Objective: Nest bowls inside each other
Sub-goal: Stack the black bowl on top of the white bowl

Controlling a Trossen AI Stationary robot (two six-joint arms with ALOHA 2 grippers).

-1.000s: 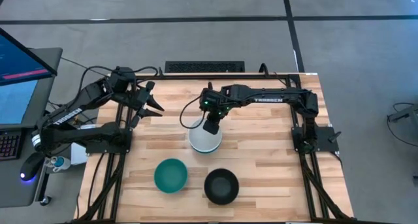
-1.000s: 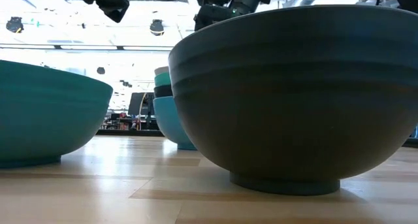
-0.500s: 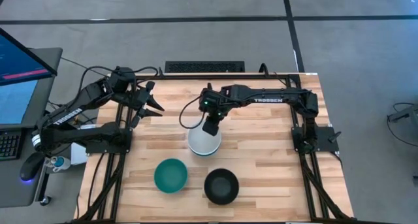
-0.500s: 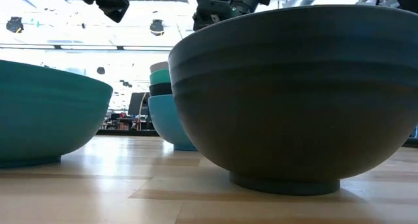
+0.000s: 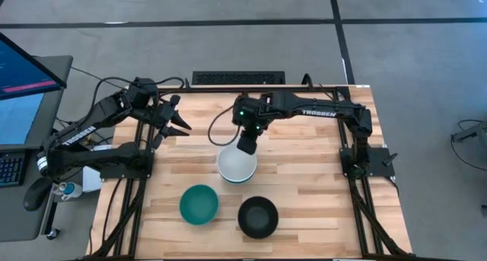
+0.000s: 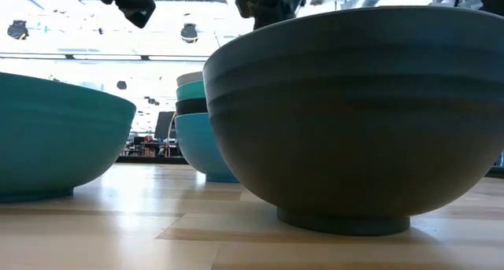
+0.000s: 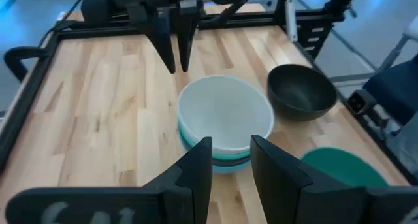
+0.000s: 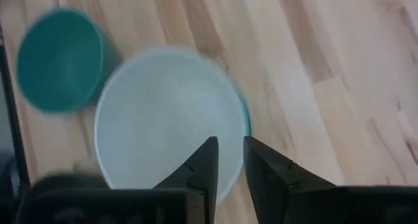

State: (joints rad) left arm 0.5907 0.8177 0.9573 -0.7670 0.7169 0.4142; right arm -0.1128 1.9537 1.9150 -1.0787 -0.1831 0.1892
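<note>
The right gripper (image 5: 245, 145) hangs over the far rim of the nested stack (image 5: 237, 166) near the middle of the table (image 5: 304, 185). Its two fingers (image 8: 204, 162) are drawn close together with only a narrow gap between them, and nothing sits in that gap. Compared with a second ago the gripper has pulled back toward the far edge and risen: then it stood over the heart of the stack, now it is off the rim, and in the low view it has climbed almost out of the top of the picture.

The stack has slid a little to the left and toward the near side since then. Its top bowl is the white bowl (image 7: 225, 113), sitting inside a light cyan bowl (image 6: 191, 89), then a black band (image 6: 190, 106), with a blue bowl (image 6: 197, 144) at the bottom resting on the wood. In the low view the stack shows further to the left than before.

Nearer the front edge, the dark teal bowl (image 5: 199, 204) stands alone to the left, and the loose black bowl (image 5: 257, 216) stands alone to its right. The two are apart from each other and from the stack, and neither has moved.

The left gripper (image 5: 176, 118) waits above the far left part of the table, its fingers only partly open and holding nothing, in the same place as in the earlier pictures.
</note>
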